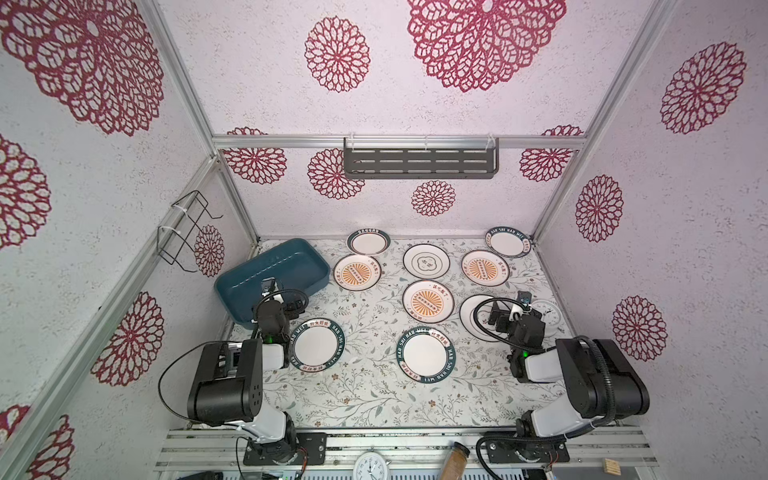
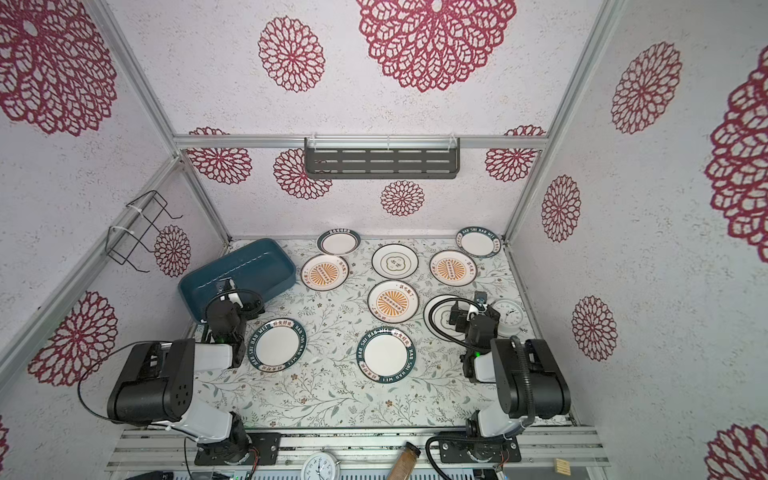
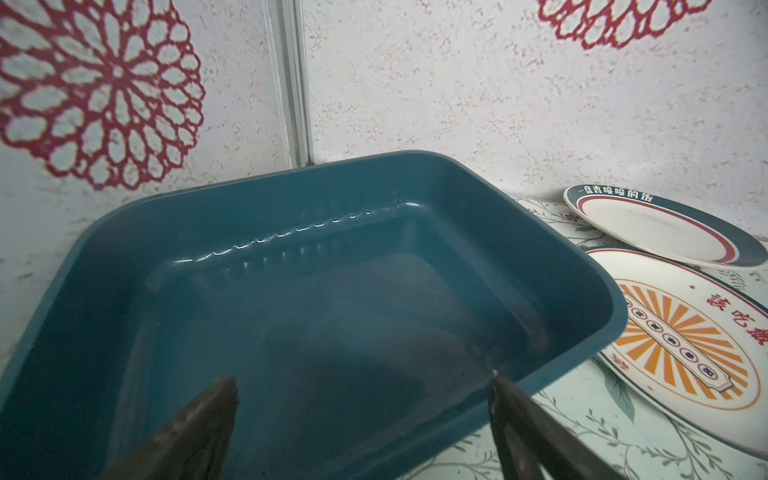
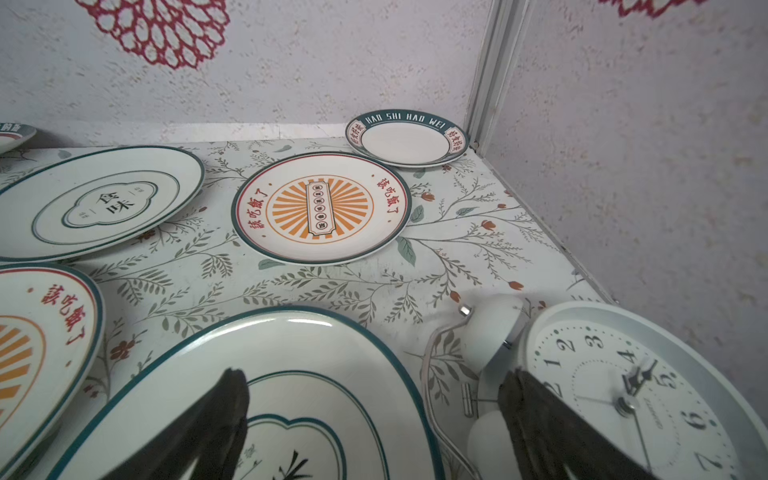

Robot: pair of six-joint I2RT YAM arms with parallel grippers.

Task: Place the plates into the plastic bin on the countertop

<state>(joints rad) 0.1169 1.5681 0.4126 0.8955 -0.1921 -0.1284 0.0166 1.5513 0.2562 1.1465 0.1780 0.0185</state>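
The tabletop (image 1: pixel 374 399) takes up the whole floor of the cell. The single bin (image 1: pixel 291 259) sits skewed in its far left corner. My left tool (image 3: pixel 359 386) hangs over the near side of the bin, jaws spread wide with nothing between them. In the left wrist view its fingertips (image 3: pixel 220 403) frame the bin's blue floor.

I count nine plates (image 1: pixel 428 301), all on the tabletop and outside the bin: four with lettered teal rims, three with orange sunbursts and two with thin dark rings. One sunburst plate (image 1: pixel 356 272) lies just beside the bin's right end, and a teal-rimmed plate (image 1: pixel 368 242) is right behind it. Of the other seven, one lies at the near left and six spread across the middle and right.

My right tool (image 4: pixel 376 378) is also wide open and empty. It hovers over the right edge of a ringed plate (image 4: pixel 316 345) — one fingertip above the plate, the other above the white clock (image 4: pixel 590 357) just beside it. That plate lies well apart from the bin, across the tabletop.

A second clock (image 1: pixel 370 465) lies at the front rail (image 1: pixel 415 442) — so two clocks and two tools.
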